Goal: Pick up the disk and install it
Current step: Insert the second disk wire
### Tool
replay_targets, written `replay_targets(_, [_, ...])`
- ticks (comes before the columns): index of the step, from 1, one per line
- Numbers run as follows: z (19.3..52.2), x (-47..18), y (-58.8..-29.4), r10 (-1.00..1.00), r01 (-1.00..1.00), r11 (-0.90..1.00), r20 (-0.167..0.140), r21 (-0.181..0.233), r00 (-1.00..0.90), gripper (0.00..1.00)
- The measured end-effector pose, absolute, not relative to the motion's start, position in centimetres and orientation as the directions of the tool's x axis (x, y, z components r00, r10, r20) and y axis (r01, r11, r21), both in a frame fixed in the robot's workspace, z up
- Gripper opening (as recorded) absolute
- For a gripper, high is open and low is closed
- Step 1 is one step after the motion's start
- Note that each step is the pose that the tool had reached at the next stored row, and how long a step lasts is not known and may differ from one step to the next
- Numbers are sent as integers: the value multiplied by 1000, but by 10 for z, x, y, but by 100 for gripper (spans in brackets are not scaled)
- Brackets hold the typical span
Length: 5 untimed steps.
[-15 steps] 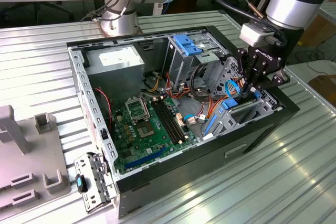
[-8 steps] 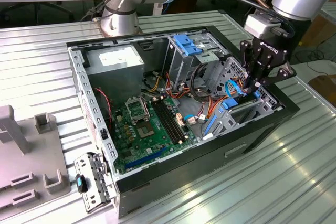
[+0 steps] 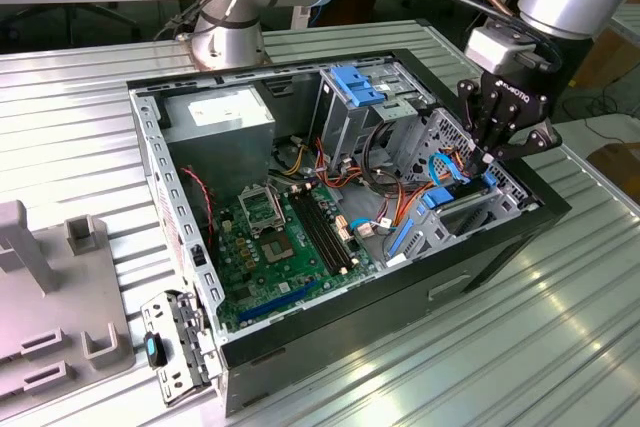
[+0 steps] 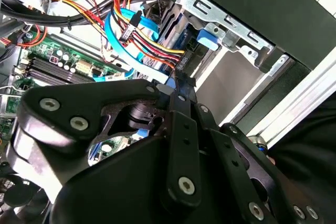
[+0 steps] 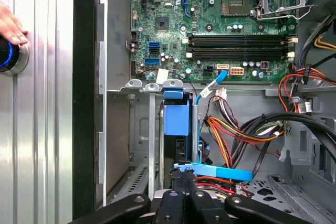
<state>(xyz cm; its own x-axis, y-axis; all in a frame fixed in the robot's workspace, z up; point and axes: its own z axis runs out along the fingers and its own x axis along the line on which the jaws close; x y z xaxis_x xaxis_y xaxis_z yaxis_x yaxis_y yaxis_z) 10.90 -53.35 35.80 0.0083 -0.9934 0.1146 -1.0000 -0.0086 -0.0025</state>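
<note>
Now the disk [image 5: 176,121] sits upright in the drive bay of the open computer case [image 3: 480,257], at about three o'clock in the exterior view. The gripper [image 3: 487,154], fingers closed together, hangs just above its cable connector.

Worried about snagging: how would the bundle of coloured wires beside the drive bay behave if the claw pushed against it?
The wires would probably flex aside, since they hang in loose curves. They look light and thin. They may spring back or catch, as their ends run to plugs near the blue carrier.
</note>
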Motion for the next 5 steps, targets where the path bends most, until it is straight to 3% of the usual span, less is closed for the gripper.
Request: replay_targets(5, [358, 109, -533, -993, -1000, -9, 115, -3, 8, 11])
